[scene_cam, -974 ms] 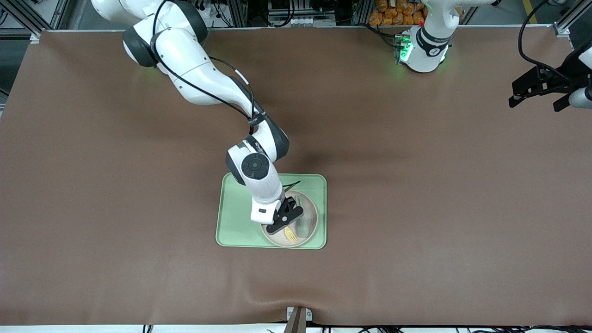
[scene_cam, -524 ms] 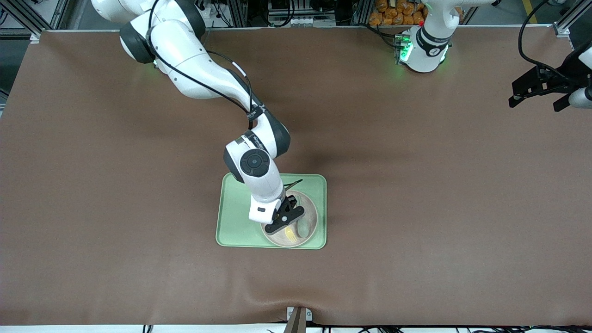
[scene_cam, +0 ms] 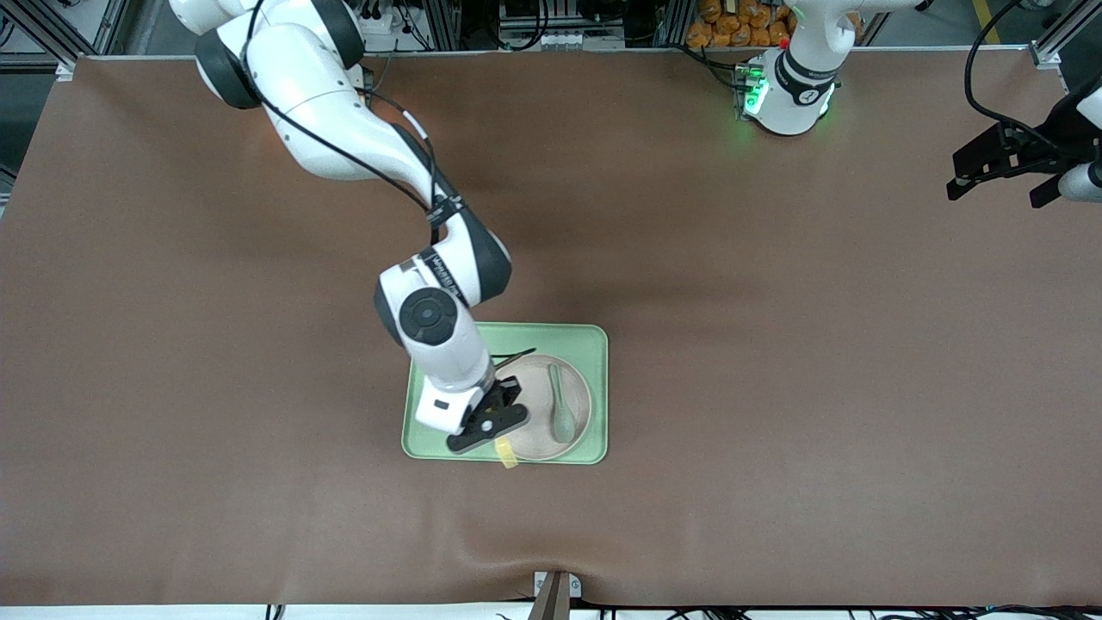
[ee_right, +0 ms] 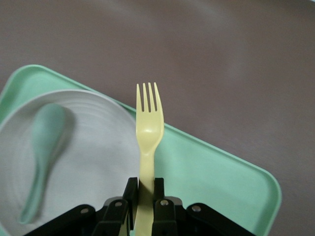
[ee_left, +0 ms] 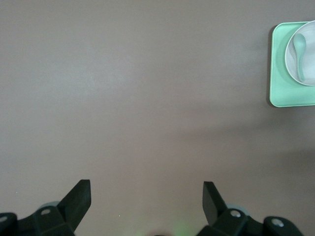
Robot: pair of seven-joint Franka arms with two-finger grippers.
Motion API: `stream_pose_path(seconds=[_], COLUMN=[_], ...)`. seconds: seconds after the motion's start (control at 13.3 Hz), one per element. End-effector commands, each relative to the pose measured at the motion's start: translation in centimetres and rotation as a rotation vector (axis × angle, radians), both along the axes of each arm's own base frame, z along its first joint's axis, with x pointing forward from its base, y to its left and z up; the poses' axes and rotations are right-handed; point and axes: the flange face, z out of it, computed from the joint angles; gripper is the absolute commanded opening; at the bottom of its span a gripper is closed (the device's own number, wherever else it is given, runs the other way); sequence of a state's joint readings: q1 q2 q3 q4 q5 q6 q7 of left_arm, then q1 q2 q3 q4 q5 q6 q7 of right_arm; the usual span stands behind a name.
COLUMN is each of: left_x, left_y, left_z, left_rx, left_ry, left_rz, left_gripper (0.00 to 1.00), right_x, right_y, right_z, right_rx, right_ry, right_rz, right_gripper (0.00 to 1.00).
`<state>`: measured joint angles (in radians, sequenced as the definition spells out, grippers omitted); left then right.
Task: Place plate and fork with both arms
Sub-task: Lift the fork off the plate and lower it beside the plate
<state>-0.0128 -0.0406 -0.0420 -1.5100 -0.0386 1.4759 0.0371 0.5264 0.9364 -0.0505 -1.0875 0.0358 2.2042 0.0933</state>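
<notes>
My right gripper [scene_cam: 492, 430] [ee_right: 145, 189] is shut on the handle of the pale-yellow fork [scene_cam: 506, 452] [ee_right: 147, 130]. It holds the fork in the air over the tray's edge nearest the front camera, tines pointing out past the plate's rim. The cream plate [scene_cam: 527, 406] [ee_right: 91, 162] lies in the light-green tray [scene_cam: 430, 413] [ee_right: 216, 182]. My left gripper [scene_cam: 999, 168] [ee_left: 146, 194] waits open over bare table at the left arm's end, with nothing between its fingers.
A grey-green spoon [scene_cam: 561, 405] [ee_right: 44, 147] lies on the plate. The tray [ee_left: 278, 64] with plate and spoon also shows small in the left wrist view. Brown mat [scene_cam: 775, 344] covers the table all around the tray.
My right gripper has lifted the fork off the plate and carried it toward the right arm's end and the tray's edge nearest the front camera. The left arm has not moved.
</notes>
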Motion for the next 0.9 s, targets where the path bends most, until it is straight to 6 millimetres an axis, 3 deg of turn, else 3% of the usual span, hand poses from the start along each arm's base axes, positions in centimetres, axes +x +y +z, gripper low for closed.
stream_pose_path(seconds=[0.0, 0.3, 0.6, 0.82], left_x=[-0.2, -0.1, -0.1, -0.1], left_y=[-0.1, -0.1, -0.1, -0.1], left_z=[0.1, 0.1, 0.1, 0.1], left_rx=[-0.009, -0.009, -0.009, -0.009], left_ry=[-0.004, -0.004, -0.004, -0.004], left_rz=[-0.01, -0.01, -0.01, -0.01], left_gripper=[1.0, 1.0, 1.0, 1.0], right_x=[-0.8, -2.7, -4.2, -4.4], right_y=[-3.0, -5.3, -6.2, -5.7], right_z=[-0.1, -1.9, -3.6, -4.5], right_rx=[0.017, 0.021, 0.033, 0.051], right_ry=[0.073, 0.134, 0.127, 0.111], right_rz=[-0.071, -0.214, -0.299, -0.351], right_gripper=[0.0, 0.0, 0.0, 0.02])
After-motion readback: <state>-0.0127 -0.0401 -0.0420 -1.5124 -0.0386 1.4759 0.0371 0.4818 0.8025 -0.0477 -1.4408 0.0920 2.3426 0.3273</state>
